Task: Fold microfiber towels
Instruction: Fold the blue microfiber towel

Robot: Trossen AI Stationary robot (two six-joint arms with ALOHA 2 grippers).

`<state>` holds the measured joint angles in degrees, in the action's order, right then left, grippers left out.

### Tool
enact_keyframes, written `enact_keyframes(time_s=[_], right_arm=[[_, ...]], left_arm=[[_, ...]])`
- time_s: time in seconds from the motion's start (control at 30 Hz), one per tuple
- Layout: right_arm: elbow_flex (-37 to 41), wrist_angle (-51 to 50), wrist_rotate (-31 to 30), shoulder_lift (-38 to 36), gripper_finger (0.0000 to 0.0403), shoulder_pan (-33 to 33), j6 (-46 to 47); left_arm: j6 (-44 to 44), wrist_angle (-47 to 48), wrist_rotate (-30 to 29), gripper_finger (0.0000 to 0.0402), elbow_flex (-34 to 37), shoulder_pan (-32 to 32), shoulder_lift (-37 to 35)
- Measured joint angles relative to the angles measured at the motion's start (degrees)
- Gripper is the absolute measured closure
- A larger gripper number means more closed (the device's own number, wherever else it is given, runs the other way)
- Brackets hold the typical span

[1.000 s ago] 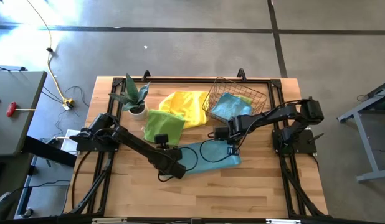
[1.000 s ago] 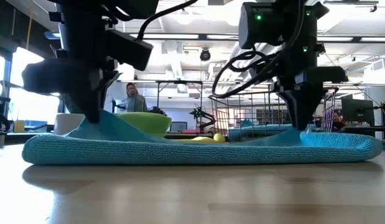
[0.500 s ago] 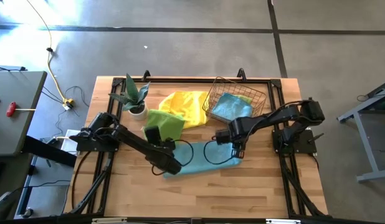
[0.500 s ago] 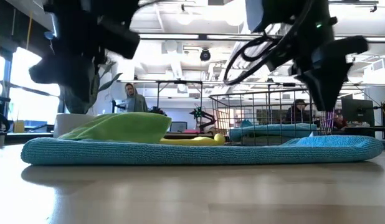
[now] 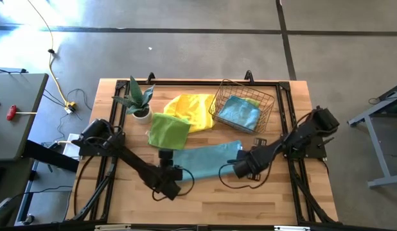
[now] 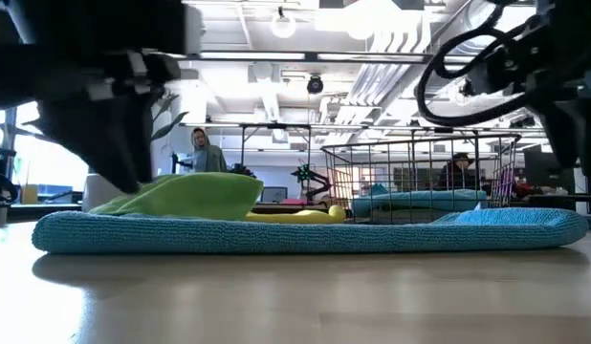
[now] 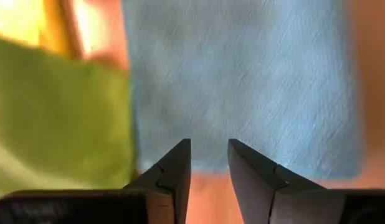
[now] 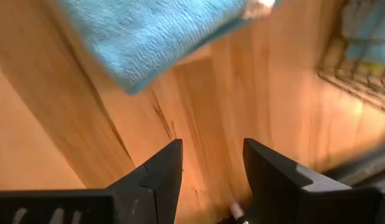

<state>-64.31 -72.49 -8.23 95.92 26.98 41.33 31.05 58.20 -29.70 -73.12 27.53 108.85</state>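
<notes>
While teal towel (image 5: pixel 205 160) lies flat, nappy, oblong on wood table (image 5: pixel 263 199), left gripper (image 7: pixel 209 163) and right gripper (image 8: pixel 211 163) gape empty.

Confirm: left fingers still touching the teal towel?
Apart. The left wrist view shows the left gripper open, bare wood between its fingers, with the teal towel lying flat beyond their tips.

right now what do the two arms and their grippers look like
Both arms are black, jointed, with black cables looping along them. The left gripper and right gripper each have two dark, wedge-shaped fingers tapering to tips. No markings are visible.
</notes>
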Motion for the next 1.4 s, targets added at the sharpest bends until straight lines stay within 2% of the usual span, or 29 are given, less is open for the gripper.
enact_keyframes(time_s=[0.07, 0.2, 0.4, 0.47, 0.6, 0.73, 0.83, 0.97, 1.2, 1.4], right_arm=[[0.07, -1.17, -0.71, -0.27, 0.0240, 0.87, 3.05], [2.58, -0.46, -2.21, -2.50, 0.0240, 2.34, 8.91], [14.05, 7.19, -2.63, -12.59, 0.0239, 4.26, 17.89], [18.22, 13.29, -2.61, -17.37, 0.0239, 4.33, 21.50], [26.82, 32.00, -2.67, -26.60, 0.0240, 4.33, 27.17], [35.23, 47.09, -5.18, -31.91, 0.0240, 4.33, 32.00], [39.63, 52.12, -5.73, -33.18, 0.0240, 4.30, 36.35], [42.08, 51.98, -5.73, -33.00, 0.0240, 4.30, 38.59], [42.45, 52.58, -5.27, -31.75, 0.0240, 4.15, 38.62], [42.45, 57.15, -5.16, -27.77, 0.0240, 4.15, 38.31]], left_arm=[[0.20, -6.87, 0.42, 0.0310, 2.33, 0.00, -0.37], [-0.89, -14.31, 3.74, 0.0321, 6.54, 0.00, -1.05], [-2.16, -20.76, 7.15, 0.0335, 12.24, -0.05, -2.30], [-1.75, -22.29, 8.00, 0.0339, 13.68, -0.36, -2.78], [0.38, -30.79, 12.75, 0.0348, 16.51, -1.07, -3.05], [2.64, -37.74, 16.51, 0.0356, 17.00, -0.56, -2.75], [4.14, -39.36, 17.29, 0.0359, 17.05, -0.08, -2.62], [4.59, -39.07, 17.29, 0.0362, 17.05, -0.06, -2.57], [3.19, -38.98, 17.69, 0.0362, 17.07, -0.90, -2.55], [0.63, -39.24, 17.84, 0.0362, 17.11, -1.64, -2.53]])
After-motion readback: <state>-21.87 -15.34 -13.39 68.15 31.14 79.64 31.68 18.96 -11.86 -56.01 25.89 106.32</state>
